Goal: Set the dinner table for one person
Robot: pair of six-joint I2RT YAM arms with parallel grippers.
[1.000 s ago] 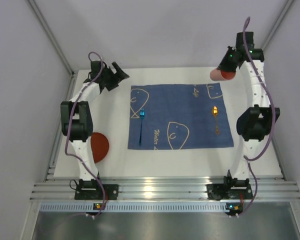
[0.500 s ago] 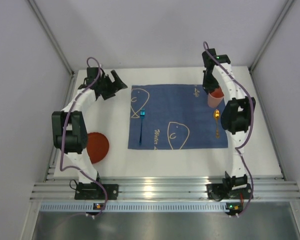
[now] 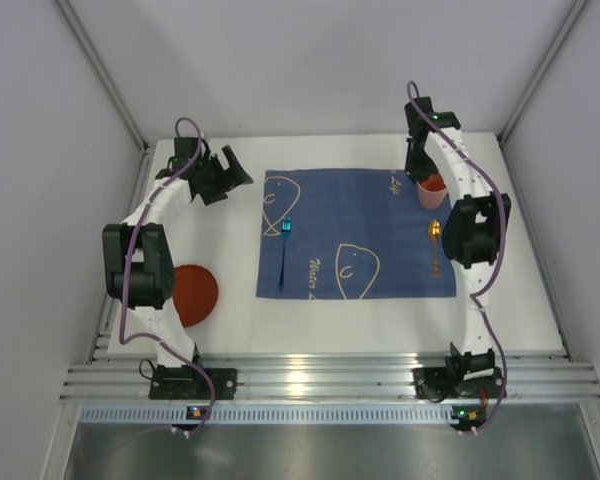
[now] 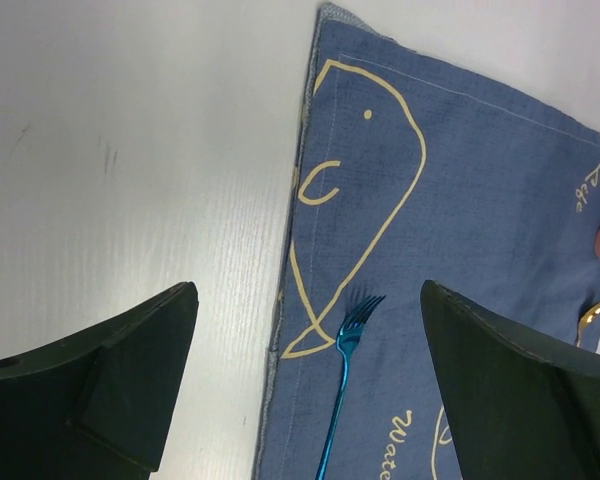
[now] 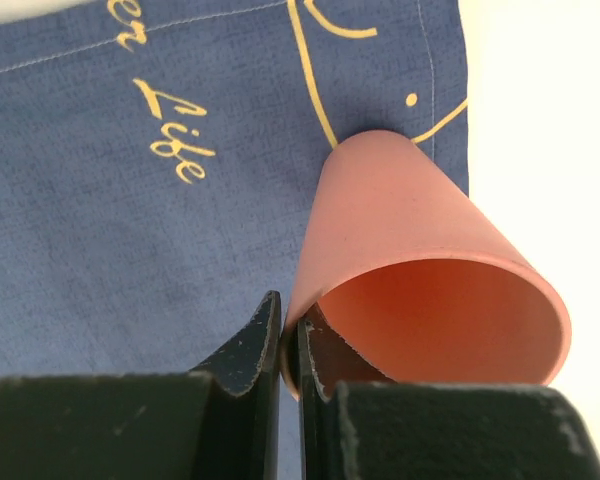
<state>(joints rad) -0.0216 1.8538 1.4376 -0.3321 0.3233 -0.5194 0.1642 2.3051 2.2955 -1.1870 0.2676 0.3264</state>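
Note:
On the white dinner table (image 3: 240, 325) lies a dark blue mat (image 3: 358, 232) with gold drawings. A blue fork (image 3: 283, 245) lies on the mat's left part and a gold spoon (image 3: 434, 240) on its right part. My right gripper (image 3: 421, 178) is shut on the rim of a pink cup (image 3: 433, 190), one finger inside and one outside. In the right wrist view the gripper (image 5: 290, 345) pinches the cup (image 5: 430, 270), whose base is at the mat's (image 5: 130, 220) far right corner. My left gripper (image 3: 238, 170) stands open and empty over bare table, left of the mat's far left corner.
A red plate (image 3: 195, 290) sits on the table left of the mat, partly behind my left arm. In the left wrist view the fork (image 4: 345, 380) lies on the mat (image 4: 480, 200) between my wide-apart fingers (image 4: 110, 390). A silver rail (image 3: 320, 380) edges the near side.
My right arm has lowered the cup at the mat's far right corner. The left arm shifted slightly.

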